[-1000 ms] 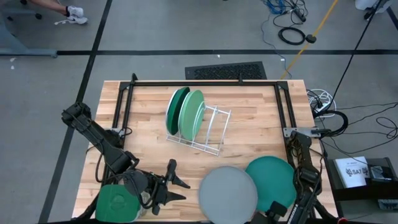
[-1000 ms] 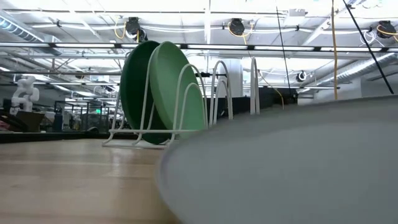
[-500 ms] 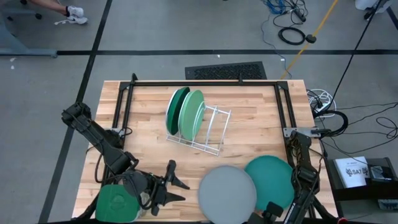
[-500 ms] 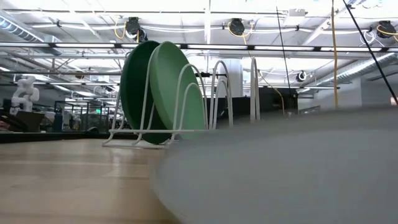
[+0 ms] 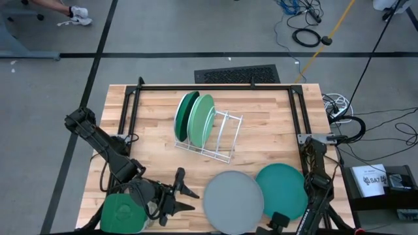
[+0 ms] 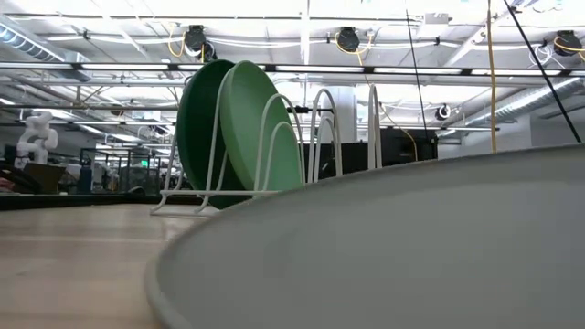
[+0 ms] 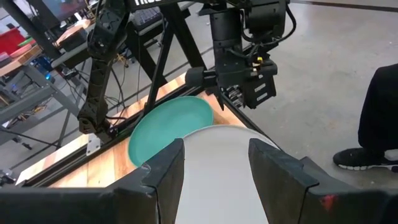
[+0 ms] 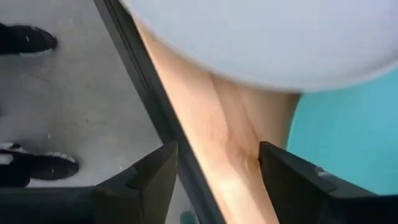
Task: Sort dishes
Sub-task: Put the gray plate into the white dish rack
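Wooden surface [image 5: 157, 150]. Wire rack [image 5: 219, 137] at centre holds dark green plate [image 5: 185, 115] and mint plate [image 5: 203, 118] upright. Nearer than rack: grey plate [image 5: 232, 201], teal plate [image 5: 282, 190], both flat. Right gripper [image 5: 277, 224] by grey plate, fingers spread, empty. Left gripper [image 5: 184, 194] wide, empty.

A white wire rack [image 5: 219, 138] stands near the middle of the wooden counter [image 5: 157, 156], a green square container [image 5: 121, 214] sits at its near left corner, and a black floor mat [image 5: 236, 74] lies beyond.

Plates: dark green plate [image 5: 185, 115], mint plate [image 5: 203, 118], grey plate [image 5: 233, 202], teal plate [image 5: 282, 190]. White wire rack [image 5: 222, 137]; pale striped wooden desk [image 5: 157, 121].
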You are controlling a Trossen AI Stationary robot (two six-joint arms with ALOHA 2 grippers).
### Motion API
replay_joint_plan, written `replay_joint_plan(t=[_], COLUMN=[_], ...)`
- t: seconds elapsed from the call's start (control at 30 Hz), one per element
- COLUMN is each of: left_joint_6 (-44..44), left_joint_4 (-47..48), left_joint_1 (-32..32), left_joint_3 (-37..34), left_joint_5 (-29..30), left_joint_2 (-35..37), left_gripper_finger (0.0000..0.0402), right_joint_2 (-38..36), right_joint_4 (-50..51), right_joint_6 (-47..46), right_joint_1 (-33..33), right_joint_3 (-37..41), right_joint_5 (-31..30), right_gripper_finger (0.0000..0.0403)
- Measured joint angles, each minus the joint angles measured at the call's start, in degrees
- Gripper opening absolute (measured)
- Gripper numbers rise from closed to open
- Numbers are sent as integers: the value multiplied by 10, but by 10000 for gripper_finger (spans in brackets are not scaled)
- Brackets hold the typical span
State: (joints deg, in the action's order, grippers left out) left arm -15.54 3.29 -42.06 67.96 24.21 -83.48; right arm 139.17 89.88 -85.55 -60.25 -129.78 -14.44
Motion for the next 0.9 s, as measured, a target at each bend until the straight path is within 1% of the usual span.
replay_joint_plan(t=[0.17, 0.53, 0.67, 0.73, 0.8, 0.9], left_joint_6=[0, 1, 1, 1, 1, 1], left_joint_4=[0, 1, 1, 2, 2, 3], left_joint_1=[0, 0, 0, 0, 0, 0], left_joint_3=[0, 0, 0, 0, 0, 0], left_joint_5=[0, 0, 0, 0, 0, 0], left_joint_2=[0, 0, 0, 0, 0, 0], left_gripper_finger=[180, 180, 180, 180, 180, 180], right_joint_2=[0, 0, 0, 0, 0, 0], right_joint_4=[-21, -73, -79, -86, -111, -171], right_joint_6=[49, 196, 217, 223, 242, 291], right_joint_1=[21, 64, 73, 77, 82, 90], right_joint_3=[-1, -1, -1, 0, 7, 28], right_joint_5=[-42, -53, -54, -65, -82, -88], right_gripper_finger=[221, 218, 217, 217, 217, 217])
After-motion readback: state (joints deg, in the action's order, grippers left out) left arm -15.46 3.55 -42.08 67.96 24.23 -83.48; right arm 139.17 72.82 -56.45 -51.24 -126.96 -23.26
